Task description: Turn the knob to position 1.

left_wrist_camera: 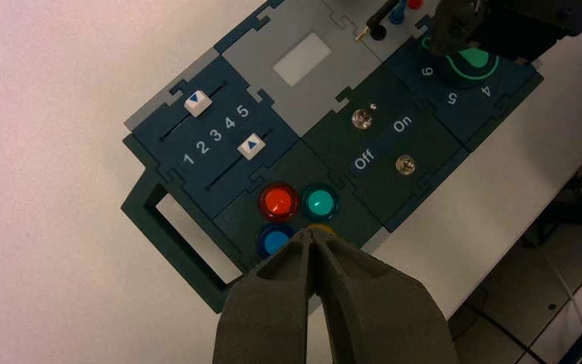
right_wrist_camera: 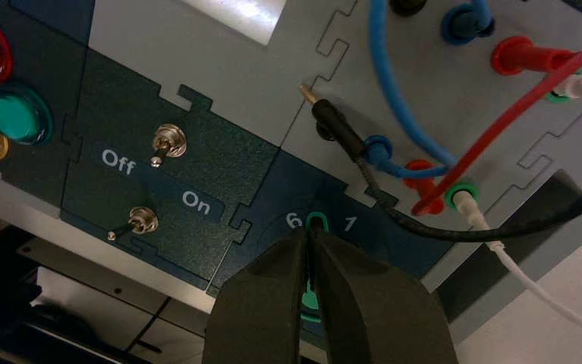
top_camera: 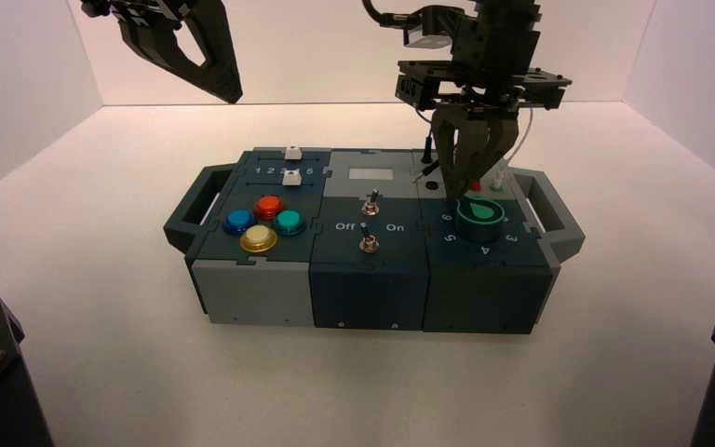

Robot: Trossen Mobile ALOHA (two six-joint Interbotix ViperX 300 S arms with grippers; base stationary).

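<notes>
— Where is the bright green teardrop-shaped rotary knob (top_camera: pixel 480 212)?

— On the right-hand module of the dark teal plastic box (top_camera: pixel 368 279), ringed by small white numerals. The black right gripper (top_camera: pixel 470 179) hangs right over it, at the far side of the dial.

— Is the gripper holding it?

— Hard to say. In the right wrist view the two fingers come together almost to a point, with only a sliver of green showing between and beneath them, so the jaws stand very narrow. Whether they pinch the knob or merely sit above it, I cannot tell.

— And where does the tip point?

— In that wrist view a small green loop, probably the tip, sits in the gap between the white 6 and the white 1. If that reading is right, the knob is close to position 1 but not on it, so a short turn towards the 1 seems left.

— The other arm?

— The black left gripper (top_camera: pixel 207 58) is parked high above the box's far left, jaws pressed together on nothing.
</notes>
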